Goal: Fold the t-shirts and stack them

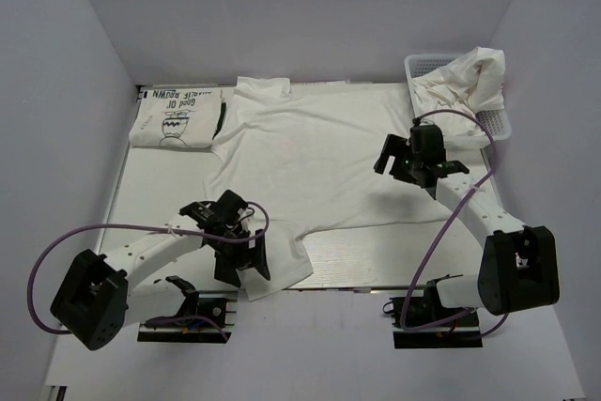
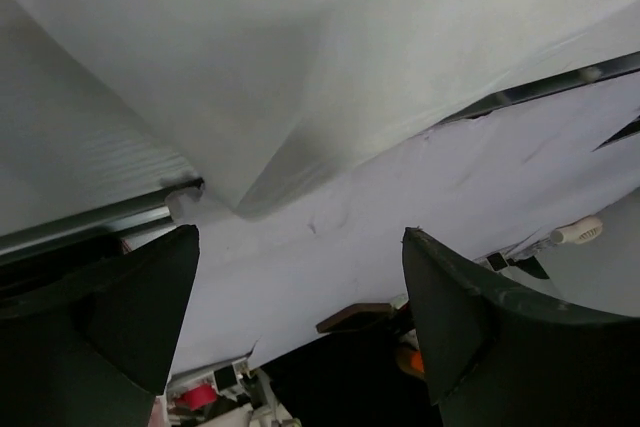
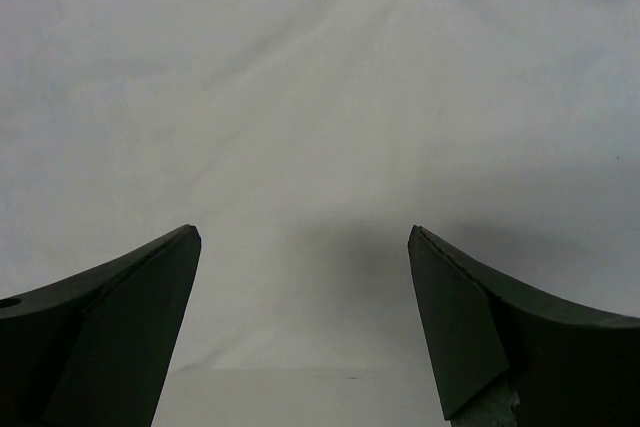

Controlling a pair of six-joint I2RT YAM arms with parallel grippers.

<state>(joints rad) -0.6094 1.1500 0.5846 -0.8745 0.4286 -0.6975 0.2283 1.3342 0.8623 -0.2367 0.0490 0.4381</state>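
Left tool (image 2: 300, 237) spread wide, arm bent inward, right tool (image 3: 300, 235) likewise wide (dark wedge fingers), arm stretched forward

Soft, even overhead light, no glare, across the top view, w/ only faint shadows at the near edge of the table (image 1: 376, 268); both wrist views dimmer & greyer, dark fingers (image 3: 110, 327) of the right gripper (image 3: 302, 237) blurred in the foregrd, a diffuse shadow on the white t-shirt (image 3: 320, 97) btwn them.
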